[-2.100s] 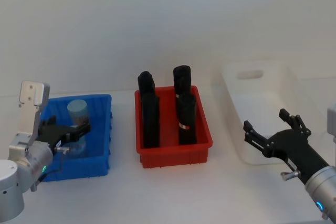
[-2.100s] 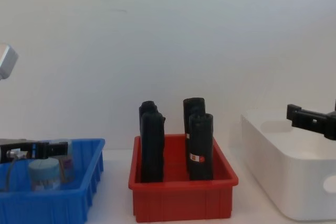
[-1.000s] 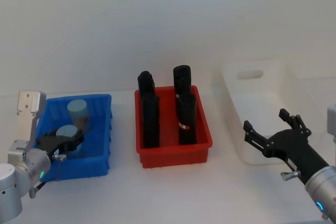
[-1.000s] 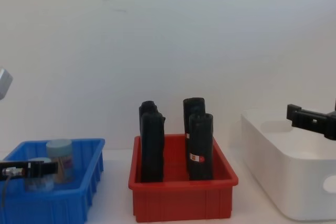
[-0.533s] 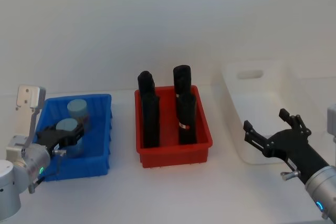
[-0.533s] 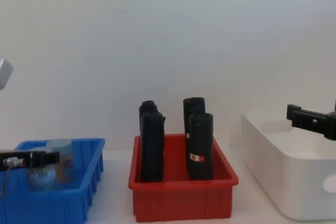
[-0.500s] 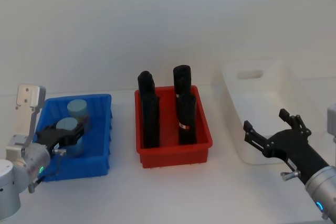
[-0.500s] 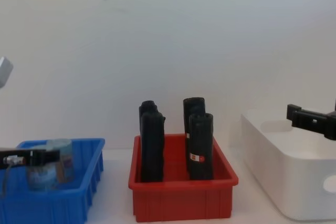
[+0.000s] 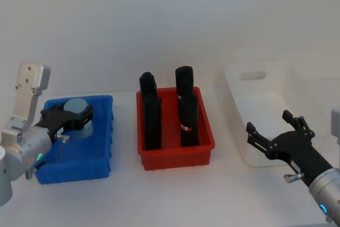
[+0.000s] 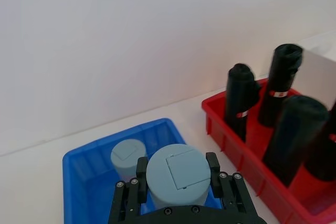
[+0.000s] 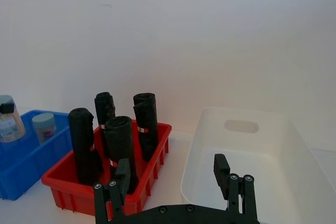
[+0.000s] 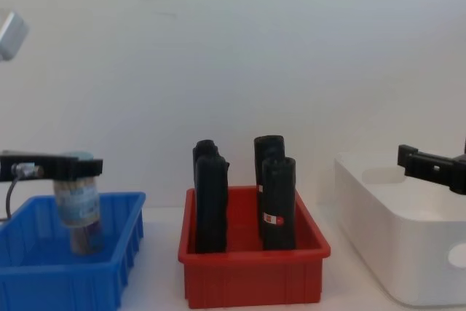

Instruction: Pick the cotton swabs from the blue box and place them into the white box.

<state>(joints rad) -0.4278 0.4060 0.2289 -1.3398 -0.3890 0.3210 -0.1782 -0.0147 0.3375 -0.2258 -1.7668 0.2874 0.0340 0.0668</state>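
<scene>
The left gripper [image 9: 69, 118] is shut tight on one jar [image 12: 76, 198] of cotton swabs. The jar hangs in the air over the blue box [image 9: 108, 136], with its bottom about level with the rim. It stands straight, with the blue lid on top and its long side going up and down. The sticks inside point up and down too.

One more jar [image 10: 128, 157] sits down in the blue box, also standing up.

The red box [image 9: 175, 159] with the black things [image 9: 151, 115] is in the middle, between the two other boxes.

The white box [image 9: 276, 104] has nothing in it, so no jar is put away yet. I think the job has just begun: two jars must go across.

The right gripper [image 9: 268, 122] waits at the near end of the white box, fingers spread wide and holding nothing.
</scene>
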